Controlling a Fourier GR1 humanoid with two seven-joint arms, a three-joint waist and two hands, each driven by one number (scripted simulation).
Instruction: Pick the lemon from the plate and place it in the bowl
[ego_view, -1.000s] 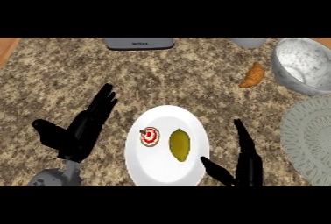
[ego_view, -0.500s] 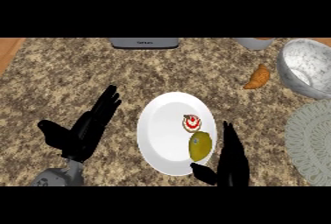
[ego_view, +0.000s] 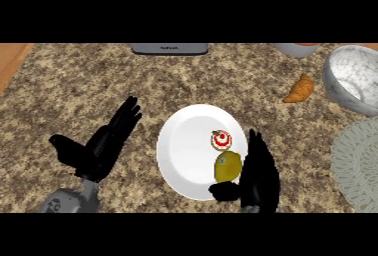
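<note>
right hand (ego_view: 258, 172) open beside lemon (ego_view: 227, 166)

A speckled granite counter (ego_view: 88, 85) bears a white plate (ego_view: 184, 145) at centre, a croissant (ego_view: 300, 89) and a marbled bowl (ego_view: 354, 80) toward the far right, a woven mat (ego_view: 358, 165) at the right edge, and a grey appliance (ego_view: 169, 48) along the back.
</note>
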